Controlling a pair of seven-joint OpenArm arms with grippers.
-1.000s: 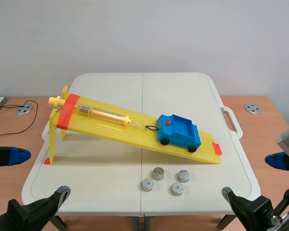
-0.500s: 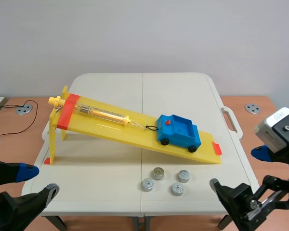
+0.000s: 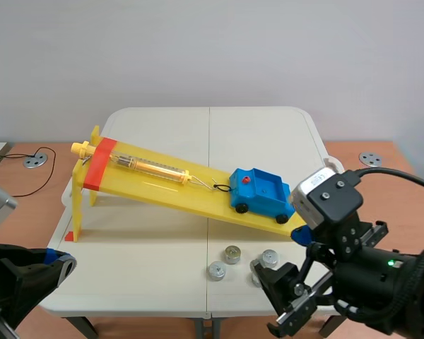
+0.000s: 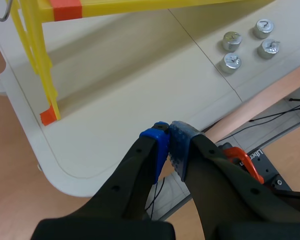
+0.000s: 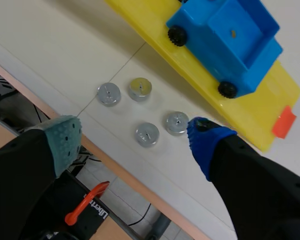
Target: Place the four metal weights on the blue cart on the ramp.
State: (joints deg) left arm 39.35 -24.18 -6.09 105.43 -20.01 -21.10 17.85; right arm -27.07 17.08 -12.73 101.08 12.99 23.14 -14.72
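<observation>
The white folding table (image 3: pixel 162 233) carries the whole setup. The yellow ramp (image 3: pixel 162 185) stands across it, high end on the left arm's side and low end on the right arm's side. A spring scale (image 3: pixel 150 167) lies along the upper slope and is linked by a short black cord to the blue cart (image 3: pixel 263 194). The cart sits on its wheels near the low end of the ramp. Its open bed (image 5: pixel 240 25) is empty.

The right gripper (image 5: pixel 135 132) hangs above the table's near edge, just beside the ramp's low end, with its fingers spread wide and holding nothing. The left gripper (image 4: pixel 169 145) sits low by the near corner on its own side. Its pads are pressed together on nothing, well apart from the load.

The four metal weights (image 5: pixel 140 89) stand upright in a loose cluster on the table between the ramp and the near edge. In the right wrist view, two of them lie under the gap between the open fingers.

Step in hand: approach for the first pick; no weight is loaded yet. The next move probably calls for the right gripper to centre over one weight, descend without knocking its neighbours, close on its sides, then lift and set it in the bed gently, since the cart can roll.
</observation>
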